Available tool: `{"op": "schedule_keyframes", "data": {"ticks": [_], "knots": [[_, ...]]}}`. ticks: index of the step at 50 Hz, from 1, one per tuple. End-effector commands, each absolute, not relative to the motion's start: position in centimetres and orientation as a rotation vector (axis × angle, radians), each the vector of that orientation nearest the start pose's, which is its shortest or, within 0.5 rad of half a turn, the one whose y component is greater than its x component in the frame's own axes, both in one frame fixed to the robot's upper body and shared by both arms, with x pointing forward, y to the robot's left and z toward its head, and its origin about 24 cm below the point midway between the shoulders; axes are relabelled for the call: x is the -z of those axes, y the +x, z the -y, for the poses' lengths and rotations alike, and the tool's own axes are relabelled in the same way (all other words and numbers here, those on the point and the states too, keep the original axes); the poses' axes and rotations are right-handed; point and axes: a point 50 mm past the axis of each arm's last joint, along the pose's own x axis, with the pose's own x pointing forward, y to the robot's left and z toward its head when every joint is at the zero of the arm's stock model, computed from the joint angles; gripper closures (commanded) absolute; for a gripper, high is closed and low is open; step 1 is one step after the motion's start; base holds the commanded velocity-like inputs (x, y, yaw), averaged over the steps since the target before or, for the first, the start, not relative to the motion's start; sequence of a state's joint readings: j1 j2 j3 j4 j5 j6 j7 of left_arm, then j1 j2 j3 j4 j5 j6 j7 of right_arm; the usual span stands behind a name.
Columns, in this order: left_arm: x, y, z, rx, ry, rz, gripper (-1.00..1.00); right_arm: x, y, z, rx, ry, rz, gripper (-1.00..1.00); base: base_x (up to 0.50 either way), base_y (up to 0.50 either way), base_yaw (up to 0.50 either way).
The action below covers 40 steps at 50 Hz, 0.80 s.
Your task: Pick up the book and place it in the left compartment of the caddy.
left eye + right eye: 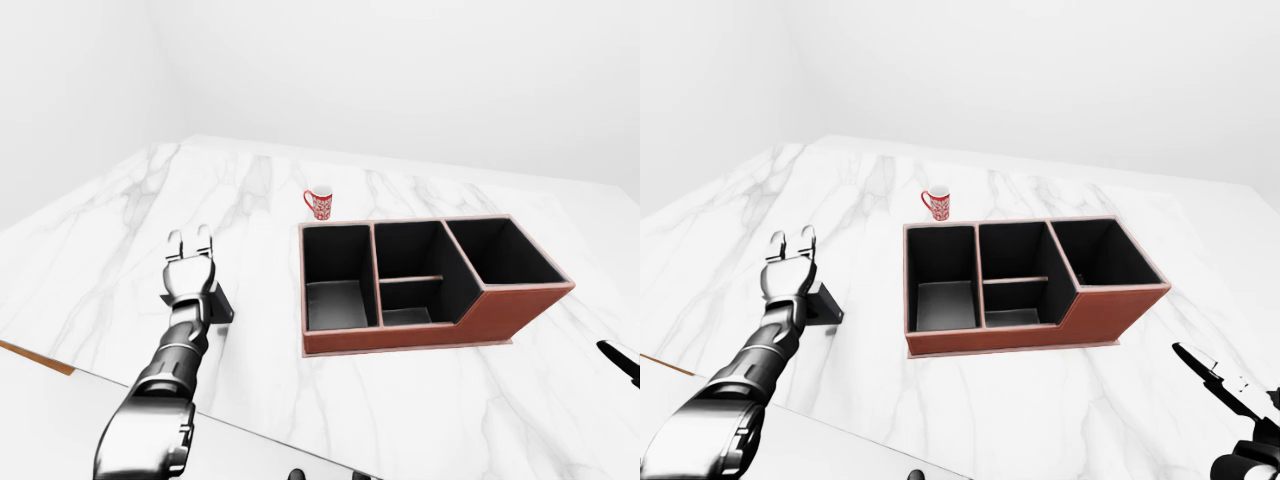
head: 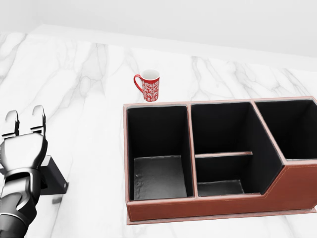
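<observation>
My left hand (image 2: 22, 148) hovers with fingers spread, over the dark book (image 2: 53, 177) lying on the marble counter (image 2: 89, 89), well left of the caddy (image 2: 208, 208) with its 4 sections.

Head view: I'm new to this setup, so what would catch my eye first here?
The red-brown caddy with black compartments fills the lower right, all its visible compartments empty. A red patterned mug stands on the marble counter just above its left compartment. At the lower left, the left hand hangs over a dark book.
</observation>
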<state>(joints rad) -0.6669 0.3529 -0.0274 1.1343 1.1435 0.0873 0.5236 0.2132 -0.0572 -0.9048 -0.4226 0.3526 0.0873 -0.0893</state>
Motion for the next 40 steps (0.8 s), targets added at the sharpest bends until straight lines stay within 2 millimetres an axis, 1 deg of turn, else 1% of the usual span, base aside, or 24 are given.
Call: {"op": "schedule_keyframes", "data": {"ticks": [1, 6, 13, 27, 40], "knots": [[-2.8, 34.6, -25.0, -0.236, 1.627, -0.213, -1.00, -11.5, 11.0, 34.8, 0.934, 0.030, 0.292, -1.00, 0.00, 0.00, 0.00], [-2.1, 34.3, -25.1, -0.203, 1.656, -0.236, -1.00, -11.5, 11.0, 34.8, 0.937, 0.029, 0.292, -1.00, 0.00, 0.00, 0.00], [-1.9, 34.0, -25.5, -0.198, 1.665, -0.261, -1.00, -11.2, 11.1, 34.9, 0.938, 0.031, 0.281, -1.00, 0.00, 0.00, 0.00], [-0.3, 32.8, -25.9, -0.167, 1.659, -0.324, -1.00, -11.3, 11.0, 34.9, 0.939, 0.028, 0.282, -1.00, 0.00, 0.00, 0.00], [0.2, 32.5, -25.8, -0.145, 1.674, -0.334, -1.00, -11.5, 11.0, 34.9, 0.940, 0.023, 0.288, -1.00, 0.00, 0.00, 0.00]]}}
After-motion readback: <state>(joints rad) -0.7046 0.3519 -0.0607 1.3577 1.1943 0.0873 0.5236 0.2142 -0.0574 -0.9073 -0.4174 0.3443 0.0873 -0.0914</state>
